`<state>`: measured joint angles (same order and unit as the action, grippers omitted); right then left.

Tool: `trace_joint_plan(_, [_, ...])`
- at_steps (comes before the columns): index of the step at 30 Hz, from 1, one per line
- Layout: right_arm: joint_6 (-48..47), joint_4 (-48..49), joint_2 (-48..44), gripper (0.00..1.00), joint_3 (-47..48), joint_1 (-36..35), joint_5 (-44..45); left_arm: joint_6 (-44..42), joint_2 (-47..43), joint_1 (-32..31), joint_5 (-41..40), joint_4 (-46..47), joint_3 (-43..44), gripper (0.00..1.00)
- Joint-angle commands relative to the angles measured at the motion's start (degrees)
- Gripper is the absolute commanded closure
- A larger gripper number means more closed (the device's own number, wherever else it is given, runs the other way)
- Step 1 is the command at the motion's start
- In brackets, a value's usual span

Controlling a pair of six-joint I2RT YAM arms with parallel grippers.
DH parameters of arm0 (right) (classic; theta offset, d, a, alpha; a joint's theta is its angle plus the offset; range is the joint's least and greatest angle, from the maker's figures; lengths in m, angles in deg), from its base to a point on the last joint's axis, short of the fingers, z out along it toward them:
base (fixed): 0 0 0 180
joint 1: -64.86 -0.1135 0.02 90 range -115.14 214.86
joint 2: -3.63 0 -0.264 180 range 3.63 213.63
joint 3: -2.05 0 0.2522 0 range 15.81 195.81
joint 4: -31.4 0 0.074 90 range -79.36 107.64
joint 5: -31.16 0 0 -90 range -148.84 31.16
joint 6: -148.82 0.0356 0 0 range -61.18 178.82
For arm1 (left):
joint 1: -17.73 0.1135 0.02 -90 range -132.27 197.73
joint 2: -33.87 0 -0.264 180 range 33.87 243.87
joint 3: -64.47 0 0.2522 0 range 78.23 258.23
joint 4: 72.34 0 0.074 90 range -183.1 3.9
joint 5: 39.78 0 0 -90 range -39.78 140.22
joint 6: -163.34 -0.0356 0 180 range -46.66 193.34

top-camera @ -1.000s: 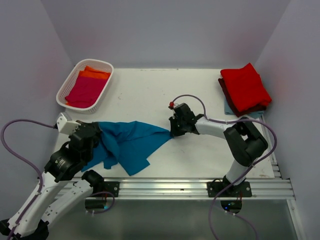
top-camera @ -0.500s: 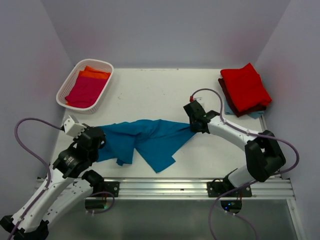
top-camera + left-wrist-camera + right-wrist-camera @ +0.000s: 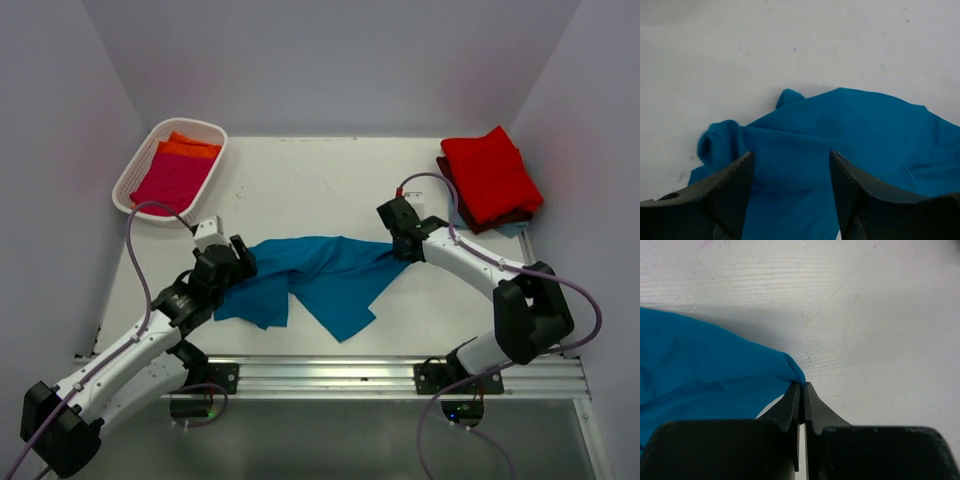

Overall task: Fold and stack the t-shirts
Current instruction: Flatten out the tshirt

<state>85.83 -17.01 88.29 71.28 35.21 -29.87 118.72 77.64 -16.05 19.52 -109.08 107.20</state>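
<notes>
We are finding the teal t-shirt (image 3: 325, 280) crumpled at lower centre, the right gripper (image 3: 802, 388) pinching its corner and the left gripper (image 3: 790, 156) spread above it (holding nothing), so any pull is risking dragging, not flattening.

White shells, black joints
The 2 match: left arm (image 3: 120, 358) and right arm (image 3: 466, 261) each trail a thin mauve cable (image 3: 128, 235) in loops; fingers (image 3: 725, 195) are dark grey, smooth, tapered.
</notes>
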Motion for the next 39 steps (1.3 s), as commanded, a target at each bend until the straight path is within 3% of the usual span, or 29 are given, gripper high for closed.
trace_joint_plan(1, [0.68,1.87,1.47,1.0,1.32,-0.15,-0.05,-12.93,-0.87,-0.14,13.02,15.23,0.21,0.35])
trace_joint_plan(6, [0.59,2.57,2.44,1.0,0.88,-0.23,-0.85,-14.55,-0.8,-0.15,21.19,16.32,2.3,0.36])
trace_joint_plan(10, [0.33,2.57,2.44,1.0,1.23,-0.15,-0.84,-7.96,12.09,-0.32,22.07,-8.41,16.1,0.43])
trace_joint_plan(12, [0.33,2.92,2.44,1.0,1.4,-0.15,-1.63,-7.68,14.84,-0.93,26.72,-12.68,18.14,0.44])
trace_joint_plan(14, [0.33,3.1,2.7,1.0,1.58,-0.06,-1.99,-5.4,16.35,-4.09,25.78,-14.36,17.44,0.44])
trace_joint_plan(21, [0.07,3.54,2.88,1.0,1.58,-0.06,-2.87,2.15,18.63,-12.35,23.76,-15.86,11.99,0.49])
trace_joint_plan(25, [-0.11,3.89,2.88,1.0,1.75,-0.15,-3.22,5.59,23.09,-20.43,20.68,-15.86,11.46,0.48])
trace_joint_plan(29, [-0.11,4.42,2.88,1.0,1.58,-0.15,-4.1,5.85,27.95,-21.33,15.94,-15.69,10.41,0.48])
trace_joint_plan(36, [-0.55,4.6,2.17,1.0,0.61,-0.06,-4.18,8.4,28.56,-21.33,3.12,-16.31,11.02,0.46])
trace_joint_plan(39, [-0.64,4.77,2.26,1.0,0.52,0.12,-4.8,8.14,29.26,-21.33,1.87,-13.33,9.53,0.44])
